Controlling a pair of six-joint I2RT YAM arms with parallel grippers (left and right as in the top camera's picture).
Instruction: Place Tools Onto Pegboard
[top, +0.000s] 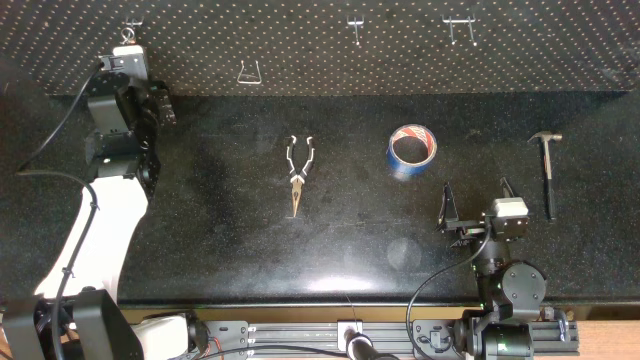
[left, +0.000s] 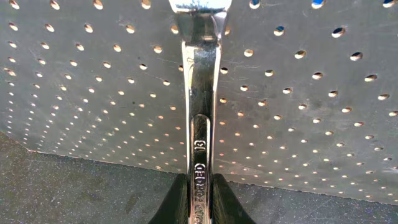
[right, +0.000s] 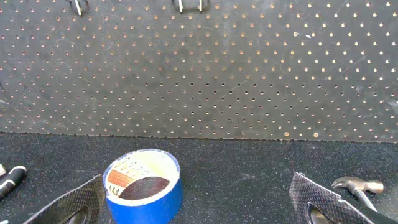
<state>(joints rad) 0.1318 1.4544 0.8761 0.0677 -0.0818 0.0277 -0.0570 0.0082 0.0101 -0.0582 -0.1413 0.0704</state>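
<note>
Left gripper (left: 200, 205) clamped shut on wrench (left: 200, 112) shank; wrench upright against pegboard (left: 311, 93), by leftmost hook (top: 131, 27). Right gripper (top: 477, 205) wide open, empty.

Risk: letting go before ring end seats, wrench likely drops.

On table: one pliers (top: 299, 172), one tape roll (top: 412, 150), one hammer (top: 547, 170).

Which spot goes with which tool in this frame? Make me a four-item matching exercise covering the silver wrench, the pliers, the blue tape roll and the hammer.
Things
1. silver metal wrench
2. long-nosed pliers with pale handles
3. blue roll of tape
4. dark-handled hammer

Places
A. far right of the black table
B. lying mid-table
C. clamped in the left gripper, before the pegboard
D. just ahead of the open right gripper

Pairs: 1-C, 2-B, 3-D, 4-A
</note>
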